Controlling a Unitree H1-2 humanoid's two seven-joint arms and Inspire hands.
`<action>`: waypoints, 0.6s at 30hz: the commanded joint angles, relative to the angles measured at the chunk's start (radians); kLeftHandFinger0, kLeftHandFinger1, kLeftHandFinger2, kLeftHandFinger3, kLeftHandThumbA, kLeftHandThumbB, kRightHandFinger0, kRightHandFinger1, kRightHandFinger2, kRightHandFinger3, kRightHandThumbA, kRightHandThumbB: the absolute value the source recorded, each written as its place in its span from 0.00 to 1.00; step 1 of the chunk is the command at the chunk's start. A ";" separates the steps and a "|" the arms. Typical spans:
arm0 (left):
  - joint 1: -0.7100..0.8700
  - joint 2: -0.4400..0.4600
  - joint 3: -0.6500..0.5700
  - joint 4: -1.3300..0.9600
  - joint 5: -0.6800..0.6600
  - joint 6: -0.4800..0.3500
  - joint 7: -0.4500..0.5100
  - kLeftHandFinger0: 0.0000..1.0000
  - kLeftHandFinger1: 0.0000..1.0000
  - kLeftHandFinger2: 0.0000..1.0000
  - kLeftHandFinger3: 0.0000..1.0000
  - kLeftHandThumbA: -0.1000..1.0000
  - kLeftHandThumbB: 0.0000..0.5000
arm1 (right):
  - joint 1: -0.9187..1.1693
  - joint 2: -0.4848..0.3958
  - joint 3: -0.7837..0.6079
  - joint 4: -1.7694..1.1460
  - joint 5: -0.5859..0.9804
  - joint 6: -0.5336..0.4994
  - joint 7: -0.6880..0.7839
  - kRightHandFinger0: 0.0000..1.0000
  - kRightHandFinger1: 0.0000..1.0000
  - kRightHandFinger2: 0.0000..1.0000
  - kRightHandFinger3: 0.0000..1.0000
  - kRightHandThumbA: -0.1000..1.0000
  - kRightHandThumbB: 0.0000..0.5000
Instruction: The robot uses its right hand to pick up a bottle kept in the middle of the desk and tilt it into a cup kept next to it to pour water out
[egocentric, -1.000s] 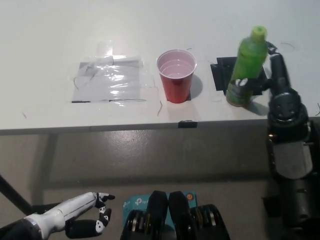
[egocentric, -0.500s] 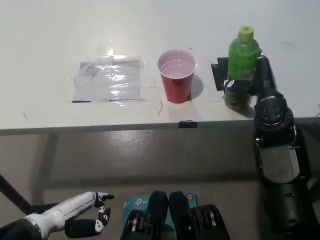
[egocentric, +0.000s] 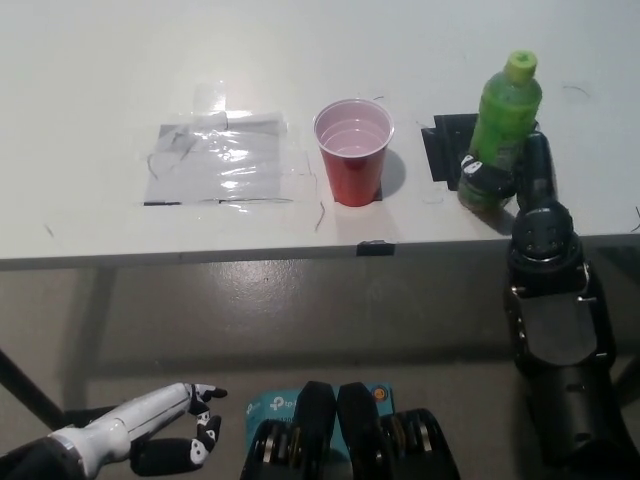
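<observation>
Bottle: the green bottle with its lime cap stands on the white desk, leaning slightly toward picture right, its base over a black tape patch near the front edge.
Right hand: the black right hand reaches up from the lower right and wraps the bottle's lower part (dark fingers show across the label), so it is closed around the bottle.
Cup: the red cup stands upright just to picture left of the bottle, apart from it, with a pale inside that looks to hold some clear liquid.
Left hand: the white left hand rests low at the bottom left below the desk edge, fingers loosely curled and holding nothing.
Desk extras: a clear plastic sheet taped flat lies left of the cup.
</observation>
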 joint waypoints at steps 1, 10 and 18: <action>-0.011 0.012 -0.009 -0.027 0.022 0.014 -0.037 1.00 1.00 1.00 1.00 1.00 0.74 | -0.072 0.003 0.004 0.046 0.061 -0.237 -0.162 0.00 0.00 0.00 1.00 0.42 0.19; -0.008 0.008 -0.005 -0.025 0.019 0.014 -0.042 1.00 1.00 1.00 1.00 1.00 0.79 | -0.056 -0.029 0.074 0.053 0.039 -0.420 -0.186 0.00 0.00 0.00 0.36 0.00 0.00; -0.007 -0.002 0.003 -0.027 0.026 0.014 -0.051 1.00 1.00 1.00 1.00 1.00 0.73 | -0.048 -0.177 0.239 -0.014 -0.088 -0.361 -0.108 0.00 0.00 0.00 0.38 0.00 0.05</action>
